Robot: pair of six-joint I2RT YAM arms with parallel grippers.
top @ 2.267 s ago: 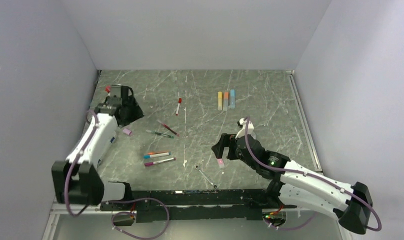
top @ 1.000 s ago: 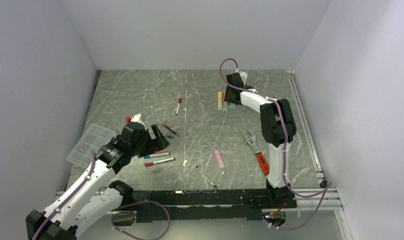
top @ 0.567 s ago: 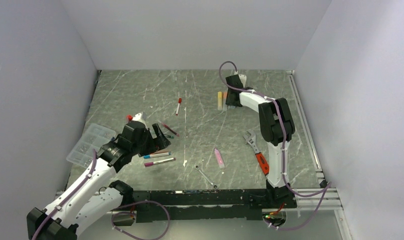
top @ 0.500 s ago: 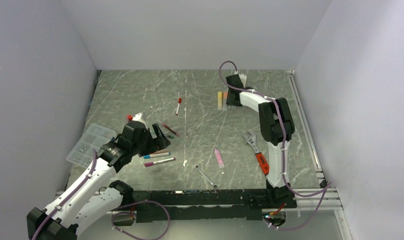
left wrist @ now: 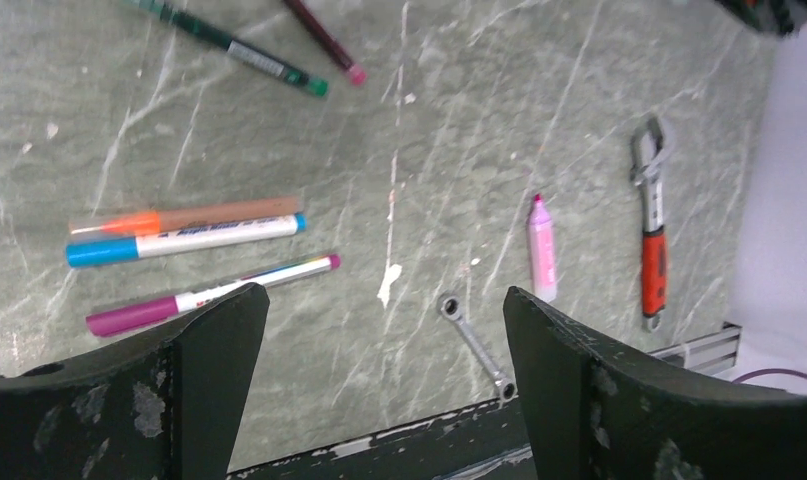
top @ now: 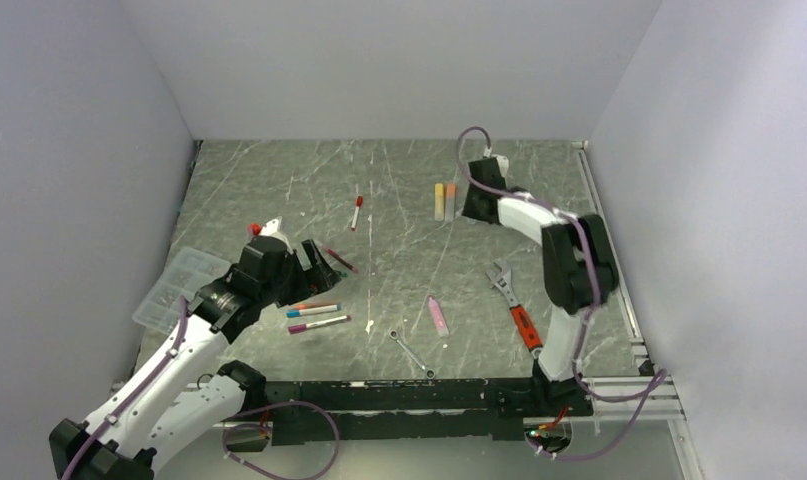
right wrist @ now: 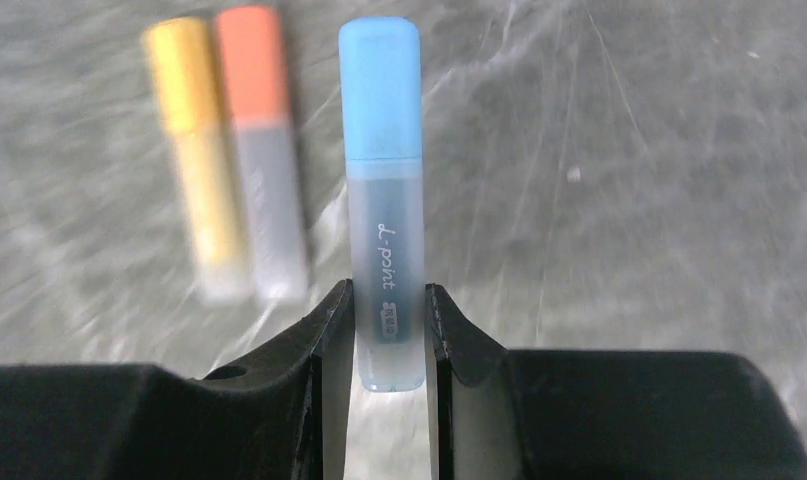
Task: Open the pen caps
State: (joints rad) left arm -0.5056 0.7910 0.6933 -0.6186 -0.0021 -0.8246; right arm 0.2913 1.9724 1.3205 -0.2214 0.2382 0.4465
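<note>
While we are stretching our right arm (top: 564, 262) from its base far across the table (top: 279, 180), with the elbow lifted out to the right and the forearm doubling back leftward, the right gripper (right wrist: 387, 300) is pinching the blue highlighter (right wrist: 386, 250) by the near end of its clear barrel, one finger pressing on each side. Its blue cap (right wrist: 379, 95) is sitting on the pen and pointing straight out beyond the fingertips, untouched by them. Just left of those fingers, a yellow highlighter (right wrist: 194, 150) and an orange highlighter (right wrist: 259, 150) are lying side by side, both capped and blurred in the wrist view. We are slanting our left arm (top: 164, 365) up from the near left corner toward the middle of the table, and the left gripper (left wrist: 379, 300) is hanging with its fingers spread wide and nothing between them. Beyond its left finger an orange marker (left wrist: 184, 217), a blue marker (left wrist: 179, 240) and a magenta marker (left wrist: 209, 297) are lying close together, all capped. Toward the right finger a pink highlighter (left wrist: 542, 250) and a silver wrench (left wrist: 472, 345) are lying, with a red-handled wrench (left wrist: 653, 235) past them.
</note>
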